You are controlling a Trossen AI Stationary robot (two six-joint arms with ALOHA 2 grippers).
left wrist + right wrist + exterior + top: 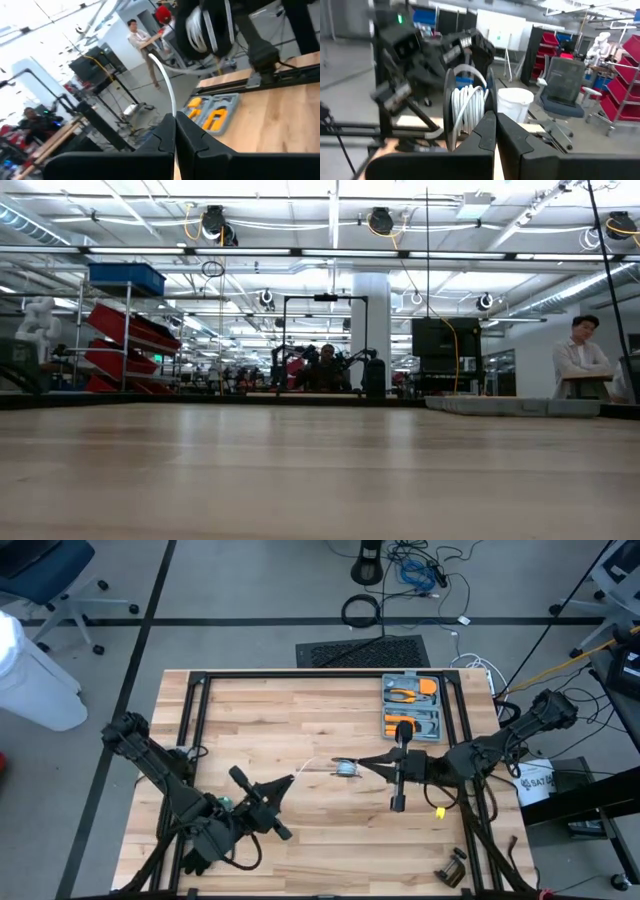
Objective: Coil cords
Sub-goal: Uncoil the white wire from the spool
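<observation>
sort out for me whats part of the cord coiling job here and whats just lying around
Part of the job:
- white cord, partly wound
- spool
- left gripper, shut on the cord's free end
- right gripper, shut on the spool

Lying about:
- grey tool case
- small black clamp

Pale wooden table (300, 720) of narrow glued planks, grain visible, satin sheen in the low view; matt black metal frame rails (320, 674) along its edges; thin white cord (167, 87), smooth and slightly glossy, wound on a small round dark spool (465, 107) of hard plastic look; grey moulded plastic tool tray (412, 708) near the far right corner, orange-handled tools inside; dark matt fingers (200, 150) of the left gripper (174, 145); same finish on the right gripper (495, 145).
</observation>
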